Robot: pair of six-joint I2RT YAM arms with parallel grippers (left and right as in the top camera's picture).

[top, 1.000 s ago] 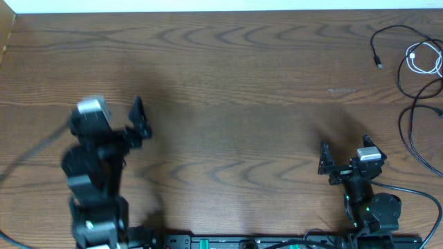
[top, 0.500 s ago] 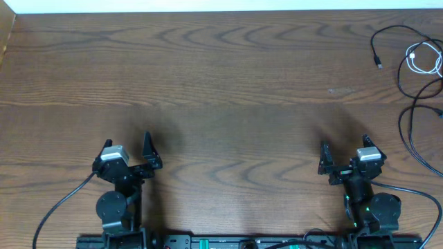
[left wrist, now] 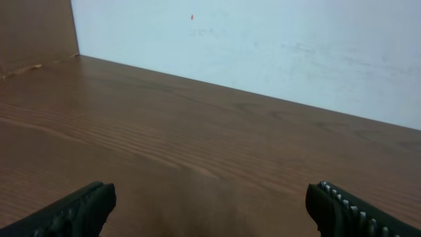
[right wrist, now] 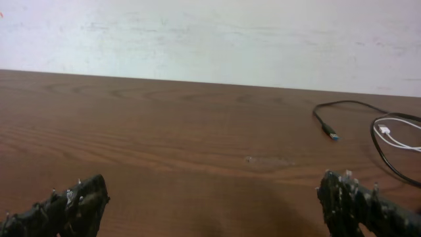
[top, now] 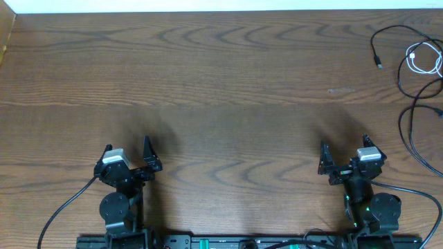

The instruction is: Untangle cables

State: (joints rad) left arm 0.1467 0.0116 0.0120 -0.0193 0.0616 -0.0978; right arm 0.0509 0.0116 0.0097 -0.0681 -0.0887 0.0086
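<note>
1. The left hand [top: 127, 146] and the right hand [top: 344, 145] hover above the counter's [top: 228, 83] near edge, fingers spread, holding nothing; they look parked.
2. The black cables [top: 401, 126] and the white cable [top: 414, 57] lie loose at the far right, nearer the right hand, which is probably the one to reach.

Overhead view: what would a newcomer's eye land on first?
A black cable and a coiled white cable lie loose at the far right corner of the table. Next come the left hand and the right hand, both open and empty near the front edge, the right one close to the black cables.
</note>
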